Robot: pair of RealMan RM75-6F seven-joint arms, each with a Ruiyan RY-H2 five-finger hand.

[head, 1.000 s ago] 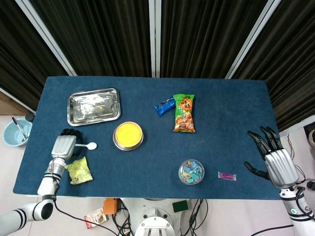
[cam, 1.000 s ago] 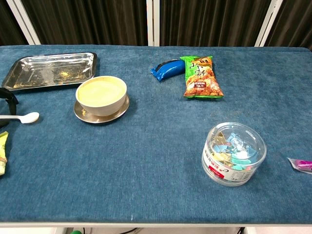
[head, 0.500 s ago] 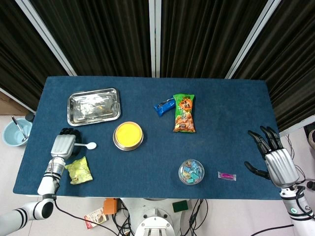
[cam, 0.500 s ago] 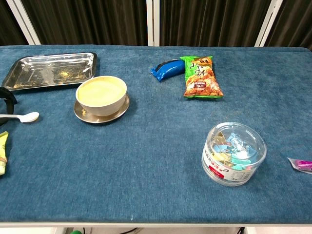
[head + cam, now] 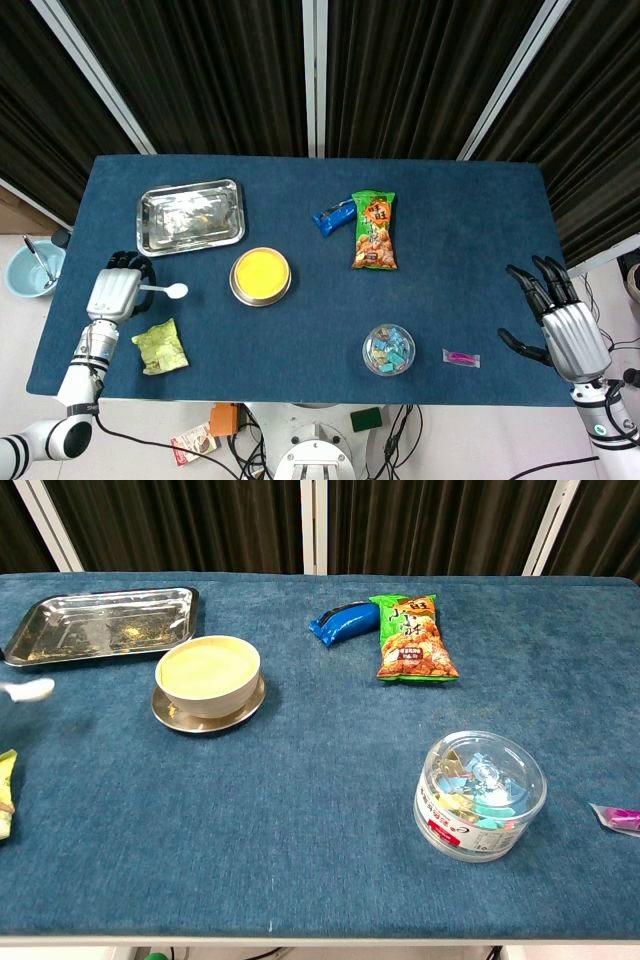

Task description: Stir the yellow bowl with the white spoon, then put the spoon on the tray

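Right now the left robot hand (image 5: 112, 291) sits at the near-left of the bench (image 5: 450, 240), fingers curled round the handle of the white spoon (image 5: 165, 291); spoon bowl pts right toward the yellow bowl (image 5: 260, 276), w/ a gap between them. In the chest view only the spoon tip shows at the left edge, and it looks lifted off the cloth, tho I can't be sure. Yellow bowl stands on a metal saucer, just near-right of the tray (image 5: 190, 216), which lies at the far left w/ nothing big in it. Right robot hand (image 5: 560, 322) hangs at the near-right edge of the bench, fingers spread apart, holding nothing. Other bits: crumpled green wrapper (image 5: 160, 347) just near of the left hand; green snack bag (image 5: 374, 230) mid-bench w/ a blue packet (image 5: 333, 216) touching its far-left side; clear round tub (image 5: 388, 350) of small colored bits near the front edge; pink wrapped item (image 5: 461, 358) right of the tub. Off the bench, far left on the floor side, a light blue bowl (image 5: 30, 268) w/ a utensil in it.
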